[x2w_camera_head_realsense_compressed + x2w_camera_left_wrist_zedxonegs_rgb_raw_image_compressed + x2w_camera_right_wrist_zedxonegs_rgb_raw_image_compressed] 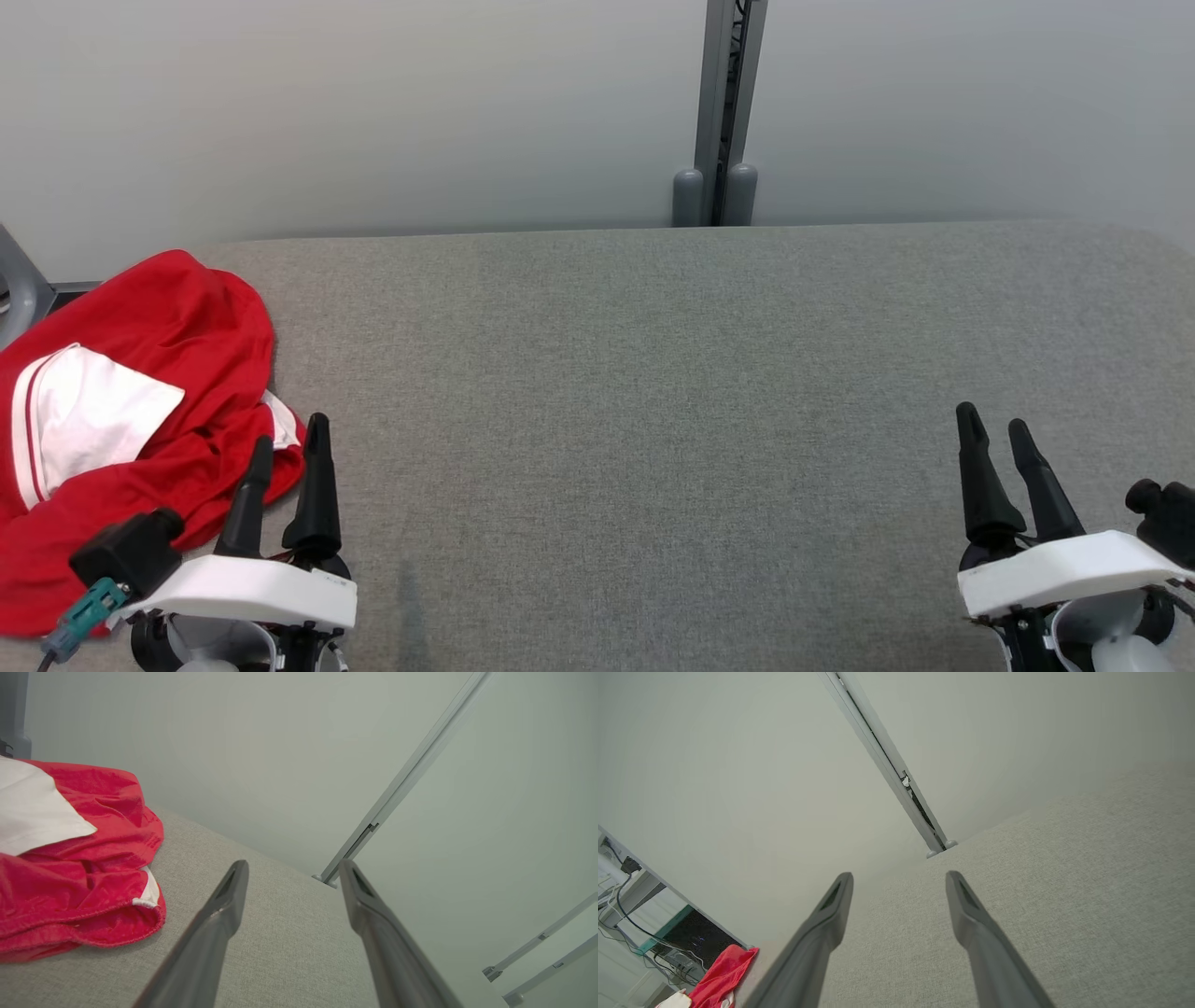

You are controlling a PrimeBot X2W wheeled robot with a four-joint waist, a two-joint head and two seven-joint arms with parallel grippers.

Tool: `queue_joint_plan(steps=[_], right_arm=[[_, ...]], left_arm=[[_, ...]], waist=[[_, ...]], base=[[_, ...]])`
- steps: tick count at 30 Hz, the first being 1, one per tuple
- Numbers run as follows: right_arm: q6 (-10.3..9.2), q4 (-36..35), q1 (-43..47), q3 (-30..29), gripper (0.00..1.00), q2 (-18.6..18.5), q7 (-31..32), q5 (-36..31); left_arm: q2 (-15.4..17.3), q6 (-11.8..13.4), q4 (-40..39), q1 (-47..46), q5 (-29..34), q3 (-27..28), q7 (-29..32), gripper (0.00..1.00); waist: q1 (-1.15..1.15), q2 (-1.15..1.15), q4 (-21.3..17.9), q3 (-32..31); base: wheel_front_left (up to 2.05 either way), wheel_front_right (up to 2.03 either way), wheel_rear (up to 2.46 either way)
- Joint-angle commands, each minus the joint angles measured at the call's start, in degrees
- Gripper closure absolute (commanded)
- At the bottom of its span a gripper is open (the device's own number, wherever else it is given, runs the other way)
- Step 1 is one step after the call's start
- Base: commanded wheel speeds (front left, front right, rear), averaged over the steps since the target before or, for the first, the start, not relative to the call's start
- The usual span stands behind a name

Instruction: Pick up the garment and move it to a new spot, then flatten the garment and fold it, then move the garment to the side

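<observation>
The garment (140, 401) is a crumpled red piece with a white panel and red-striped trim, bunched at the left edge of the grey padded table (653, 373). In the left wrist view the garment (74, 868) lies to the left of the fingers, and the right wrist view catches it small at the lower left (721, 975). My left gripper (291, 443) hovers open at the garment's near right hem, with nothing between its fingers. Far off at the lower right, my right gripper (991, 427) is open and holds nothing.
A pale wall with a grey vertical post (724, 112) stands behind the table's far edge. A grey frame piece (14, 280) shows at the far left. A desk with cables and equipment (640, 924) is beyond the table's left end.
</observation>
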Motion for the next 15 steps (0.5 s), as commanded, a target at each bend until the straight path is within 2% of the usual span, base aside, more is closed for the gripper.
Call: queue_joint_plan(steps=[1,15], right_arm=[[0.20,-0.3,-1.3,0.3,0.00,-0.4,-0.7,-2.6],[0.22,0.1,-1.5,1.0,0.00,0.3,-2.5,-14.4]], left_arm=[[0.7,0.3,-0.8,-0.5,2.0,-0.3,-0.5,0.00],[1.2,0.9,-1.1,-0.3,11.0,-2.2,-2.9,0.00]], waist=[[0.00,0.00,0.1,0.0],[0.00,0.00,0.5,-0.2]], base=[[0.00,0.00,0.00],[0.00,0.00,0.00]])
